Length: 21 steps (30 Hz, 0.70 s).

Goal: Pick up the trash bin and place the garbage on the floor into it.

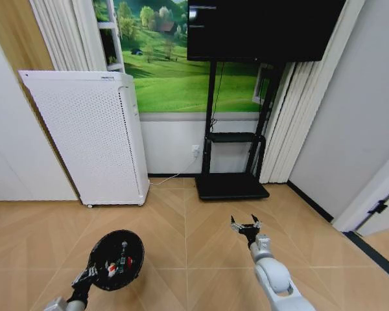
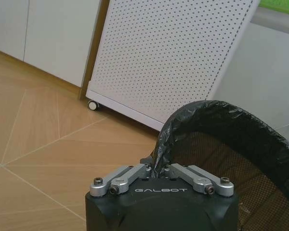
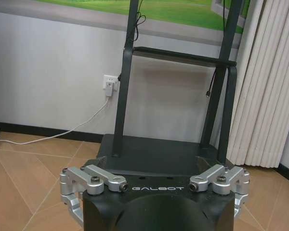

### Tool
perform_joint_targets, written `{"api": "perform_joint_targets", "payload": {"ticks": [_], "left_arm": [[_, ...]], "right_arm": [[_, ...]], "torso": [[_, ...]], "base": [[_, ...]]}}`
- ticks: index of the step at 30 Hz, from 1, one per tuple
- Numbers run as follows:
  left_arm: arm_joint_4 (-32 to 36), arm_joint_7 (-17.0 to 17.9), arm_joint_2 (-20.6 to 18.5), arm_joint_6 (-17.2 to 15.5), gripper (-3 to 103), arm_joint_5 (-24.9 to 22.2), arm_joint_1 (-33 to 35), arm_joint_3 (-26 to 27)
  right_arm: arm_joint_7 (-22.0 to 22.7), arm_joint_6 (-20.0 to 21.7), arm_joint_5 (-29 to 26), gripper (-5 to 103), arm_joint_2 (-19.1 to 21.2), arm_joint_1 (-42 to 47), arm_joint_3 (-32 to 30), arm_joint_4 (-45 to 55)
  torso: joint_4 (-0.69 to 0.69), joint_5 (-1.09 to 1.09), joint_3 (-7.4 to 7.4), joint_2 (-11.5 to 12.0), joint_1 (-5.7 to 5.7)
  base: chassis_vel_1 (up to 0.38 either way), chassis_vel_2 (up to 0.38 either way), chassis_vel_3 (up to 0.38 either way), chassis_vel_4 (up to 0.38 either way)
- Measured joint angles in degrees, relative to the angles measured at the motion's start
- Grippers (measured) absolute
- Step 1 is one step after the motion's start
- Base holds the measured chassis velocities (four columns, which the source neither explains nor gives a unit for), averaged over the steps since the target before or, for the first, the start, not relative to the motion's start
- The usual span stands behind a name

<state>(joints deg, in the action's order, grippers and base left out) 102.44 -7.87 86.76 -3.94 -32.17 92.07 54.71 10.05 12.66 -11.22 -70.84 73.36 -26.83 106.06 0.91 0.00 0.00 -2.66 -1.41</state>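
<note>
So the left gripper (image 1: 91,269) is clamped tight on the rim of the trash bin (image 1: 117,259), holding it up at near left with garbage (image 1: 111,265) inside. Right gripper (image 1: 246,225) hangs spread wide, holding nothing, over the floor (image 1: 181,214)

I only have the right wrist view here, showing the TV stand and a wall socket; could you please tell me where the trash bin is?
Observer: The trash bin is held off the floor by the left pincer, shut on its rim, at the robot's left.
Operator: Thank you. Is there anything inside it?
Observer: Yes, the head view shows small red-and-white garbage lying inside the bin.
Operator: And what is my right pincer doing?
Observer: The right pincer is open and empty, stretched forward above the wooden floor toward the TV stand.
Operator: Anything beside the bin?
Observer: A white perforated appliance stands behind it against the wall.
</note>
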Motion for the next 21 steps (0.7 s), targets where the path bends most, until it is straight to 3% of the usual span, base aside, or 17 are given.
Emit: {"api": "perform_joint_targets", "payload": {"ticks": [12, 21], "left_arm": [[-2.33, 0.53, 0.11, -2.93, 4, -8.02, -0.05, -0.12], [-1.03, 4.07, 1.56, -4.41, 4, -15.65, 1.66, 0.38]], "right_arm": [[0.1, 0.0, -0.09, 100, 0.45, -0.71, -0.03, -0.55], [0.0, -0.18, -0.02, 100, 0.32, -1.03, 0.28, -1.5]], "torso": [[0.0, -0.01, 0.0, 0.0, 0.0], [-0.01, -0.01, 0.0, 0.0, 0.0]], "base": [[0.0, 0.0, 0.0, 0.0], [0.0, 0.0, 0.0, 0.0]]}}
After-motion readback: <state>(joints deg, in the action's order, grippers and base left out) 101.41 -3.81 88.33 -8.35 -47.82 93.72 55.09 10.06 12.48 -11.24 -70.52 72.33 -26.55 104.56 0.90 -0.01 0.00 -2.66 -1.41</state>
